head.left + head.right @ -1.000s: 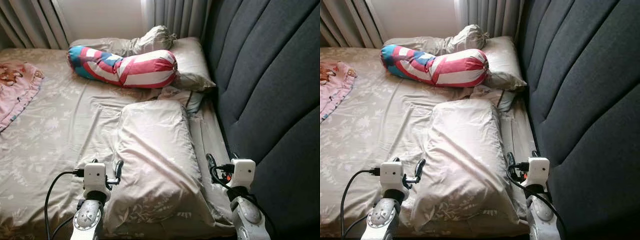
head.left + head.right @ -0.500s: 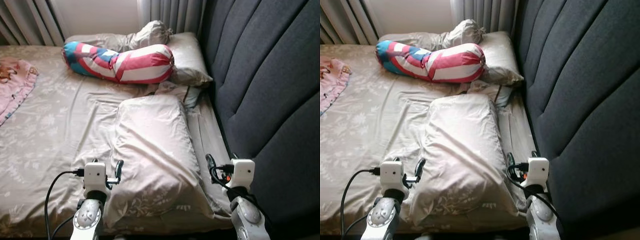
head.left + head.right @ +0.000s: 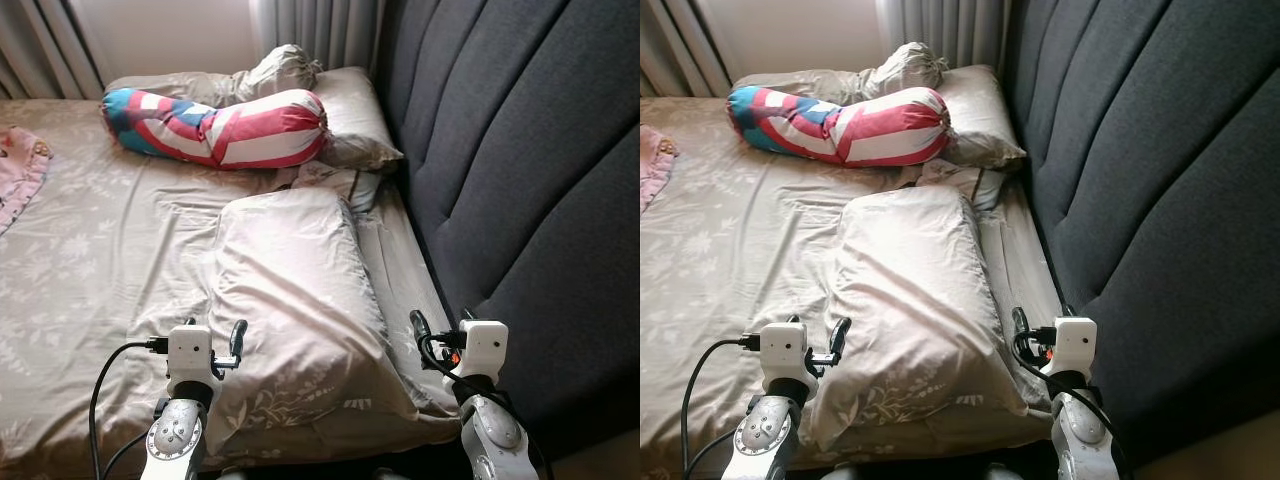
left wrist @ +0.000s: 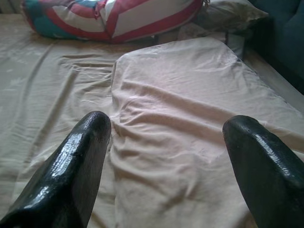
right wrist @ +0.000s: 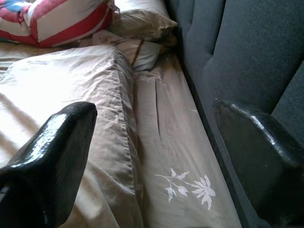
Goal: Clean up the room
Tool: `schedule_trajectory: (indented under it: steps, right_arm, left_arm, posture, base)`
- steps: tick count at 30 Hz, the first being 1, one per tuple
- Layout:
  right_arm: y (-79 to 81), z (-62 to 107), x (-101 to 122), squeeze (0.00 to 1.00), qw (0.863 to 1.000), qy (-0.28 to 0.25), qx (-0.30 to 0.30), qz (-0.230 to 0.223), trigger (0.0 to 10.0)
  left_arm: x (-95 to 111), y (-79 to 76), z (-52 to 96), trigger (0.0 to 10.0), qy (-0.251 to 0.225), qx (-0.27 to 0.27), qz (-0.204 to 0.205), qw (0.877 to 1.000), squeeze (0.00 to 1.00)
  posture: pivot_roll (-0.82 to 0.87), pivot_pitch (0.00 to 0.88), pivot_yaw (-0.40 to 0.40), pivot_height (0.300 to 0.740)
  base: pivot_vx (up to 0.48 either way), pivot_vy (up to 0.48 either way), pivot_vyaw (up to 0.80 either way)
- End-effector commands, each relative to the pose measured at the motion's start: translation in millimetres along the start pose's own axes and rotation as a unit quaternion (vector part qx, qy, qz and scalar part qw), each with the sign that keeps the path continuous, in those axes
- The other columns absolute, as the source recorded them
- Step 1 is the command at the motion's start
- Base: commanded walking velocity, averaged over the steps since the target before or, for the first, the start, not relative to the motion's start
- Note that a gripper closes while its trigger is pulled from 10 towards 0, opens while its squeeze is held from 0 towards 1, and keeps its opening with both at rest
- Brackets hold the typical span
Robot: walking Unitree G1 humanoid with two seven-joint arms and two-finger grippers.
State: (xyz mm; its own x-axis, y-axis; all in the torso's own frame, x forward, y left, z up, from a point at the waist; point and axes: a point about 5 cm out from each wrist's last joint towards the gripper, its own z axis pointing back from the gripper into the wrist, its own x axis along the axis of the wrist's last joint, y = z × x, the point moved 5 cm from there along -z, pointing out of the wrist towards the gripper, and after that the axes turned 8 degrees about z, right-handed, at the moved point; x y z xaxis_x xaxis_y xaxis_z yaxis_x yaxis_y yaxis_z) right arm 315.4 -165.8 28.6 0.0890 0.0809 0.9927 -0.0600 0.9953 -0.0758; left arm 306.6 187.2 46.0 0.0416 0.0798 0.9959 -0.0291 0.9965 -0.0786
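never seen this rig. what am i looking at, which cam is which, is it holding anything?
It is a humanoid robot standing at the side of a bed, with two silver arms that each end in a pincer of two black fingers. The two wide pictures come from a stereo camera on its head, looking down. The two close pictures come from cameras on the wrists, looking along each pincer.

On the floral beige bedsheet lie a large beige pillow, a red, white and blue striped bolster and a second beige pillow against the dark grey padded headboard.

The left pincer and the right pincer are both open and hold nothing.
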Motion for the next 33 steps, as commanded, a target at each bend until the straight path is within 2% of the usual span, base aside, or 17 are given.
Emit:
schedule_trajectory:
  steps: [1, 7, 9, 15, 33]
  right_arm:
    - [0.1, -0.1, -1.8, 0.0, 1.0, 0.003, 0.002, 0.003, 10.0]
    - [4.2, 0.6, 0.0, 0.0, 1.0, -0.003, 0.016, 0.011, 10.0]
    - [8.4, 1.5, 0.0, 0.0, 0.999, -0.004, 0.028, 0.021, 10.0]
    - [8.4, 2.0, -1.9, 0.0, 1.0, -0.001, 0.025, 0.011, 10.0]
    - [8.4, 2.1, -2.6, 0.0, 0.999, 0.001, 0.03, 0.012, 10.0]
  left_arm:
    - [3.1, -4.5, -1.0, 10.0, -0.003, -0.008, -0.001, 1.0, 0.0]
    - [2.2, -3.1, -1.2, 10.0, 0.0, -0.005, -0.002, 1.0, 0.0]
    - [2.1, -2.7, -1.3, 10.0, 0.001, -0.005, -0.002, 1.0, 0.0]
    - [1.9, -3.1, -1.4, 10.0, 0.002, -0.006, -0.003, 1.0, 0.0]
    - [1.2, -3.1, -2.1, 10.0, 0.004, -0.007, -0.002, 1.0, 0.0]
  posture:
    - [-0.12, 0.087, -0.051, 0.672]
    - [-0.12, 0.089, -0.051, 0.672]
    - [-0.12, 0.092, -0.051, 0.672]
    - [-0.12, 0.095, -0.051, 0.672]
    - [-0.12, 0.098, -0.052, 0.672]
  base:
    - [0.0, 0.0, 0.0]
    - [0.0, 0.0, 0.15]
    - [0.0, 0.0, 0.8]
    - [0.0, 0.0, 0.69]
    - [0.0, 0.0, 0.0]
